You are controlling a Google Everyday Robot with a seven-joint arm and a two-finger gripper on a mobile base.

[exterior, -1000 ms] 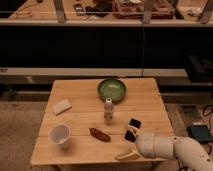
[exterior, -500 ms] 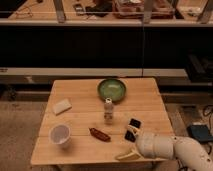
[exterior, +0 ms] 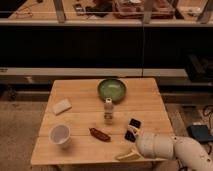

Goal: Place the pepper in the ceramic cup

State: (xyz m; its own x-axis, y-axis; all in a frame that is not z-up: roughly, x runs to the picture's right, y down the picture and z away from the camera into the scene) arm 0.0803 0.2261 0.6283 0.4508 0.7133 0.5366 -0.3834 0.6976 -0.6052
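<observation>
Camera view shows no change from half a second ago: the arm and every item on the desk (exterior: 80, 95) sit where they were. Taking the small white bottle (exterior: 108, 111) at the desk's middle as landmark, the tool (exterior: 126, 156) hangs in front of it and slightly right, at the desk's front edge, fingers spread wide, released, holding and touching nothing. The pepper (exterior: 99, 134) lies flat just in front of the bottle, a little left. The ceramic cup (exterior: 60, 135) stands front-left of the bottle, apart from the pepper. A green bowl (exterior: 112, 90) sits behind the bottle, a black slab (exterior: 132, 129) front-right, and a pale block (exterior: 62, 106) to the left.
</observation>
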